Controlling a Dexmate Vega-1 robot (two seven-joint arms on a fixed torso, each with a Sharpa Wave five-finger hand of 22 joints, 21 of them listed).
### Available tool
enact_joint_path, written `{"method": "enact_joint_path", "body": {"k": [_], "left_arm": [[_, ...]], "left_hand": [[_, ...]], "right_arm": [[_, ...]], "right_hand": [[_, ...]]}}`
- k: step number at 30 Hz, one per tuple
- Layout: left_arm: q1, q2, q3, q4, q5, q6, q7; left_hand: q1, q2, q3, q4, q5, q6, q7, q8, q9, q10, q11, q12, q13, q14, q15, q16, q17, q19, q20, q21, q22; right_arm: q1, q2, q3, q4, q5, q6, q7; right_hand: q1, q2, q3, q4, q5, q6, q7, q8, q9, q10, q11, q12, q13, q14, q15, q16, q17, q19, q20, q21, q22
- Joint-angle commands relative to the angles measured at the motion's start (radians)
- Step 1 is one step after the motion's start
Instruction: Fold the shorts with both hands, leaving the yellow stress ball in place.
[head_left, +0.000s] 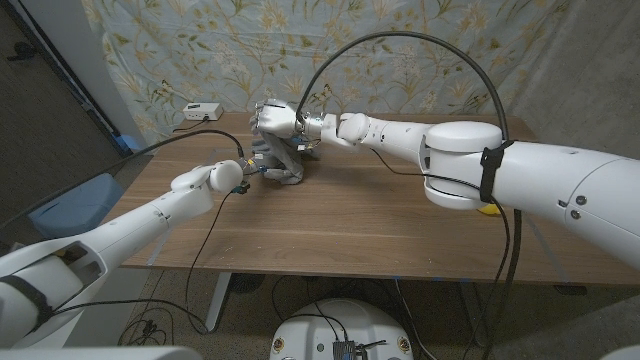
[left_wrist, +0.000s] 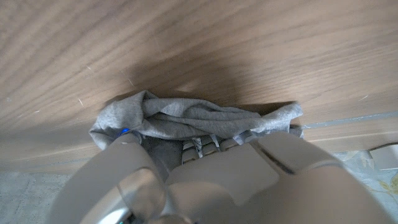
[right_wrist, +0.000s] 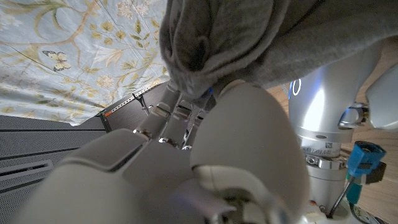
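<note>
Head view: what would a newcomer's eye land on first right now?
The grey shorts, bunched and lifted off the far middle of the wooden table, hanging from the right hand. Next, the left hand beside them, open at their lower edge. A sliver of yellow peeks under the right arm.

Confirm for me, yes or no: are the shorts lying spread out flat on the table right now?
No. In the head view the gray shorts are bunched in a heap, with the right hand gripping and lifting the fabric above the wooden table.
</note>
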Motion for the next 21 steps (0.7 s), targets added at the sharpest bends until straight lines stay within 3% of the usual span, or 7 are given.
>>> {"method": "enact_joint_path", "body": {"k": [1,3,5,10,12,16,21], "left_arm": [[0.010,0.014,0.001,-0.041,-0.008,0.013,0.008],[0.018,0.023,-0.006,-0.062,-0.010,0.021,0.011],[0.028,0.033,-0.016,-0.086,-0.012,0.031,0.017],[0.059,0.062,-0.046,-0.154,-0.020,0.060,0.035],[0.073,0.077,-0.058,-0.187,-0.021,0.078,0.039],[0.101,0.110,-0.088,-0.258,-0.023,0.118,0.048],[0.146,0.154,-0.132,-0.361,-0.019,0.180,0.075]], "left_hand": [[-0.010,0.000,0.002,-0.007,0.007,0.012,0.004,0.003,0.005,0.044,0.034,0.007,0.159,0.067,0.054,0.007,0.147,0.182,0.101,0.005,0.110],[-0.010,0.000,0.002,-0.007,0.007,0.013,0.005,0.004,0.005,0.044,0.035,0.007,0.159,0.067,0.054,0.007,0.147,0.183,0.101,0.004,0.110],[-0.011,0.000,0.002,-0.008,0.007,0.013,0.005,0.004,0.005,0.043,0.036,0.006,0.159,0.067,0.054,0.007,0.147,0.183,0.101,0.004,0.110],[-0.011,0.000,0.002,-0.009,0.008,0.013,0.005,0.003,0.005,0.045,0.036,0.007,0.159,0.068,0.055,0.007,0.147,0.184,0.101,0.003,0.110],[-0.011,0.000,0.002,-0.010,0.008,0.012,0.005,0.003,0.005,0.045,0.035,0.007,0.159,0.068,0.055,0.007,0.147,0.184,0.102,0.002,0.110],[-0.011,0.001,0.002,-0.011,0.008,0.013,0.006,0.003,0.005,0.045,0.036,0.007,0.159,0.069,0.056,0.007,0.147,0.185,0.102,0.002,0.110],[-0.007,0.004,0.005,-0.015,0.008,0.019,0.011,0.006,0.005,0.046,0.037,0.007,0.159,0.070,0.058,0.007,0.146,0.186,0.103,0.000,0.110]], "right_arm": [[-0.033,0.043,-0.002,0.024,0.023,-0.111,0.089],[-0.037,0.042,0.006,0.022,0.040,-0.128,0.112],[-0.042,0.041,0.021,0.021,0.065,-0.146,0.128],[-0.061,0.034,0.099,0.015,0.185,-0.167,0.157],[-0.062,0.032,0.110,0.014,0.213,-0.187,0.149],[-0.063,0.025,0.120,0.011,0.252,-0.213,0.133],[-0.056,0.015,0.094,0.009,0.248,-0.234,0.132]], "right_hand": [[-0.107,-0.014,-0.005,0.019,0.021,-0.167,-0.014,-0.016,-0.011,-0.164,-0.008,-0.004,-0.012,-0.093,-0.149,-0.063,-0.041,-0.022,-0.051,-0.034,-0.006],[-0.179,-0.019,-0.019,0.037,0.024,-0.272,-0.014,-0.015,-0.015,-0.243,-0.001,-0.002,-0.017,-0.163,-0.138,-0.077,-0.041,-0.035,-0.030,-0.063,-0.007],[-0.218,-0.015,-0.026,0.049,0.027,-0.325,-0.015,-0.013,-0.017,-0.285,-0.018,-0.002,-0.020,-0.190,-0.134,-0.076,-0.038,-0.044,-0.017,-0.081,-0.006],[-0.456,0.024,-0.095,0.176,0.035,-0.527,-0.002,-0.009,-0.015,-0.387,0.013,0.007,-0.022,-0.236,-0.122,-0.056,-0.015,-0.039,0.009,-0.135,-0.003],[-0.502,0.030,-0.106,0.205,0.031,-0.570,0.017,-0.011,-0.014,-0.407,0.027,0.006,-0.022,-0.230,-0.113,-0.051,-0.012,-0.035,0.016,-0.142,-0.003],[-0.519,0.017,-0.112,0.211,0.031,-0.590,0.037,-0.008,-0.014,-0.405,0.040,0.011,-0.022,-0.217,-0.110,-0.049,-0.017,-0.022,0.026,-0.145,-0.003],[-0.493,0.011,-0.097,0.185,0.039,-0.553,0.048,0.013,-0.016,-0.374,0.043,0.023,-0.023,-0.192,-0.120,-0.048,-0.030,-0.007,0.022,-0.149,-0.003]]}}
